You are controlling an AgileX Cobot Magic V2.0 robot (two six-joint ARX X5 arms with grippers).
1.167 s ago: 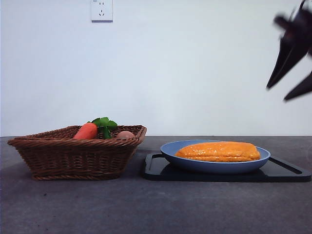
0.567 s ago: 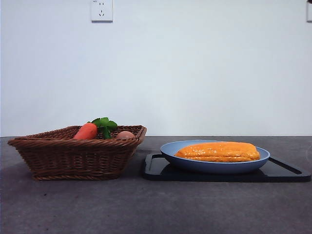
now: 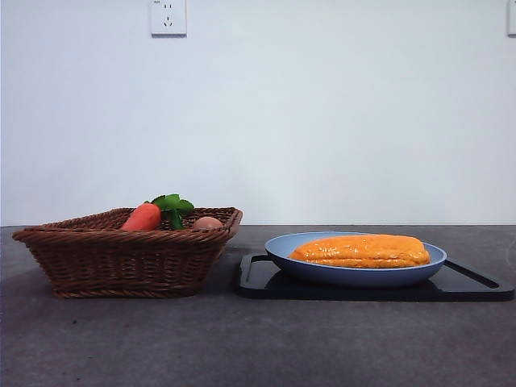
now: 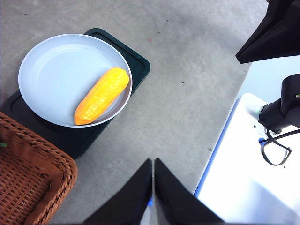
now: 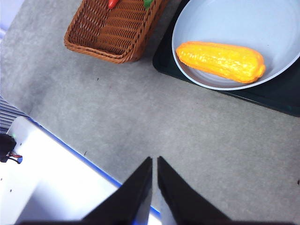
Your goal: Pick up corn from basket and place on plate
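Note:
The corn (image 3: 360,251) lies lengthwise in the light blue plate (image 3: 278,251), free of any gripper; it shows too in the left wrist view (image 4: 101,95) and the right wrist view (image 5: 220,61). The plate (image 4: 51,75) (image 5: 276,28) rests on a black tray (image 3: 258,278). The wicker basket (image 3: 121,258) stands left of the plate. My left gripper (image 4: 153,161) hangs shut and empty above bare table near the plate. My right gripper (image 5: 154,159) is shut and empty, high over the table's near side. Neither arm shows in the front view.
In the basket lie a carrot (image 3: 143,217) with green leaves (image 3: 173,207) and a small tan ball (image 3: 207,222). The other arm's dark jaws (image 4: 274,30) show at a corner of the left wrist view. A white base (image 4: 243,164) (image 5: 51,187) borders the table.
One second ago a dark gripper hung at the front view's upper right; it has since lifted out of that view. Corn, plate and basket have not moved.

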